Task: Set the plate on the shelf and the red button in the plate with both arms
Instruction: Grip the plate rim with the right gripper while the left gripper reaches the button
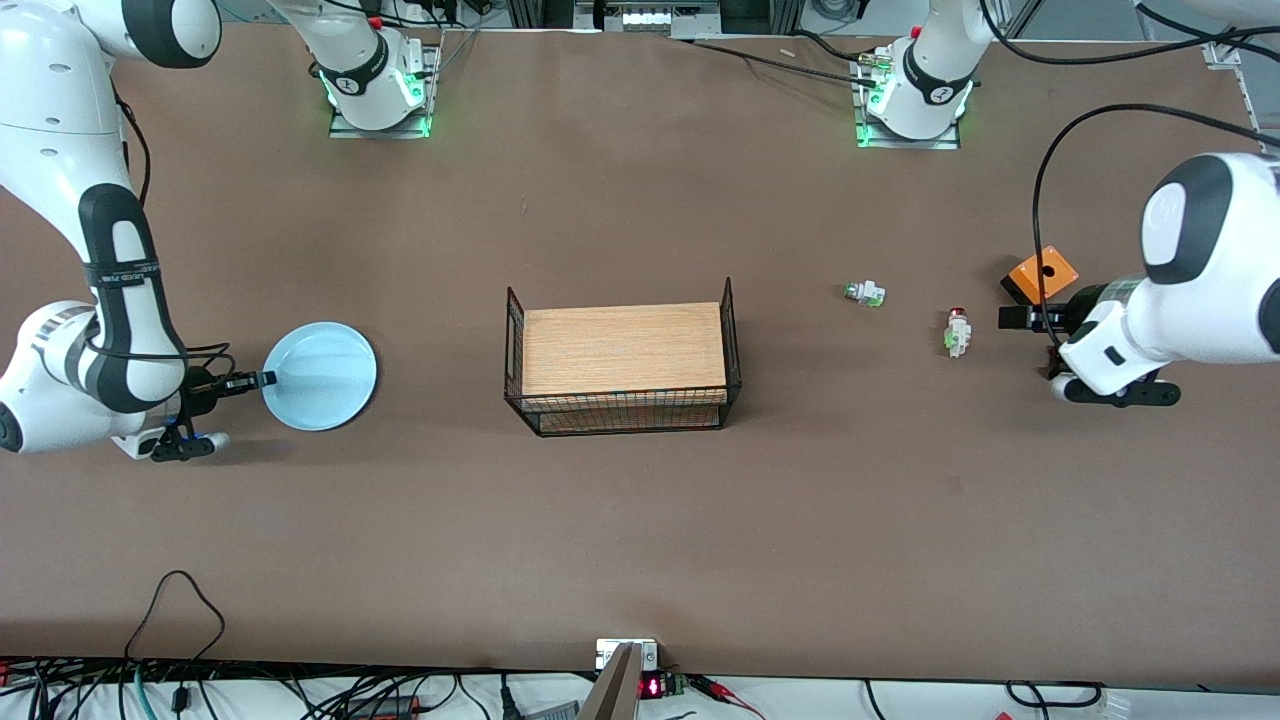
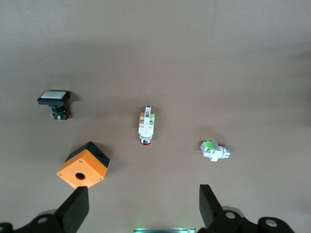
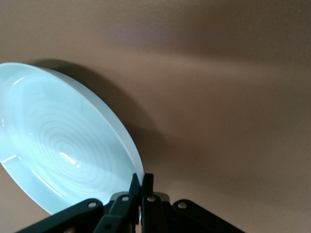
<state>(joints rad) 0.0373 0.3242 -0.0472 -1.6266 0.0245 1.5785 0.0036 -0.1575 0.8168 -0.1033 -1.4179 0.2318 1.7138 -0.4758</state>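
Observation:
The pale light-blue plate (image 1: 322, 376) is at the right arm's end of the table. My right gripper (image 1: 262, 380) is shut on its rim; the right wrist view shows the gripper (image 3: 142, 182) pinching the plate's (image 3: 58, 145) edge, with a shadow under the plate. The red button (image 1: 958, 331) lies on the table toward the left arm's end, and shows in the left wrist view (image 2: 146, 127). My left gripper (image 1: 1012, 318) is open and empty over the table beside the red button, its fingers wide apart in its wrist view (image 2: 142, 208).
A wire basket (image 1: 514, 345) with a wooden board in it stands mid-table. A white part with a green tip (image 1: 863, 292) (image 2: 214, 151) lies beside the red button. An orange box (image 1: 1040, 275) (image 2: 82, 165) and a black button with a white face (image 2: 54, 99) are near the left gripper.

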